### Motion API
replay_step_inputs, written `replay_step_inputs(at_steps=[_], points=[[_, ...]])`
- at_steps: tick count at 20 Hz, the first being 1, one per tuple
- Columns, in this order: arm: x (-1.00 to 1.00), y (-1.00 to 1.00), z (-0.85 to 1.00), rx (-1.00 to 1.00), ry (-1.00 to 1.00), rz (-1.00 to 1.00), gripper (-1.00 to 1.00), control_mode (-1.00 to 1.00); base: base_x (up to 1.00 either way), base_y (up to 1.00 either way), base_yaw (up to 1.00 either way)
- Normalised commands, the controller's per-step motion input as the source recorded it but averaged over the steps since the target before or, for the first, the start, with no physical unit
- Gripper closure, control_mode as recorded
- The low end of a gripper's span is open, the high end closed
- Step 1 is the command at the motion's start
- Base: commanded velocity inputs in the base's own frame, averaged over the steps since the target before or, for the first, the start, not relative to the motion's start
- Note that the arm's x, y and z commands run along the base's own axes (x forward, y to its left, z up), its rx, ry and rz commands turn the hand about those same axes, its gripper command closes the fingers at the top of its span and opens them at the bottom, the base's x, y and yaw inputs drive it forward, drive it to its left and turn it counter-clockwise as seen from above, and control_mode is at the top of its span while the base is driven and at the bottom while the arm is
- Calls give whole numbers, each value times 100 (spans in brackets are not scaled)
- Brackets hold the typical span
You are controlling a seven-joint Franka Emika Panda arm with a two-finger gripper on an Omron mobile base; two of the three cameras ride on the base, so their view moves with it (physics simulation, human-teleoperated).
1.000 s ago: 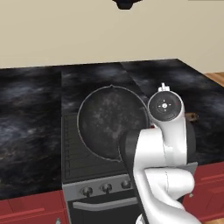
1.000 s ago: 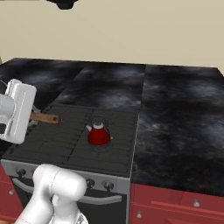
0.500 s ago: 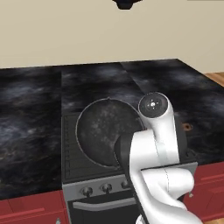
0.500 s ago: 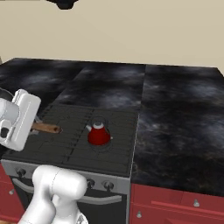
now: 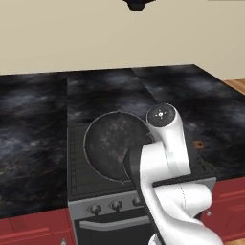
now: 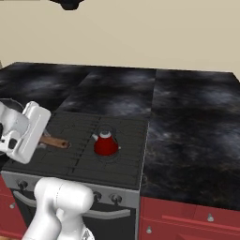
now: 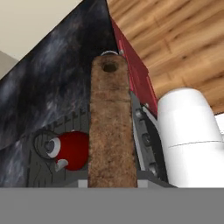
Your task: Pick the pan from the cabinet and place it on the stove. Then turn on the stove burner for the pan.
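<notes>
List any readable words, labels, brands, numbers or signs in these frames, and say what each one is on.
None: no writing can be read anywhere.
The stove front panel and its knobs carry no legible marks.
The red kettle is plain.
The pan and its wooden handle bear no brand, just a hole near the handle's end.
The red drawer fronts and dark counter are unmarked.

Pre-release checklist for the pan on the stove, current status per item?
1. Fingers shut on the slim brown wooden handle: ok.
2. Dark grey speckled round frying pan over the black grated front-left burner: ok.
3. Pan fully seated on the grate: cannot tell.
4. Small red kettle apart from the pan, on its own burner: ok.
5. Round stove knobs on the steel front panel unblocked: ok.
6. Burner on: cannot tell.
</notes>
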Motion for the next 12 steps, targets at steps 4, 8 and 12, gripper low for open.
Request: replay_step_inputs(at_steps=[4, 8, 12], points=[[30, 0, -16, 10, 11, -6, 100, -100, 0, 0, 0], [22, 0, -30, 8, 11, -5, 100, -100, 0, 0, 0], [18, 0, -44, 4, 6, -8, 100, -100, 0, 0, 0]])
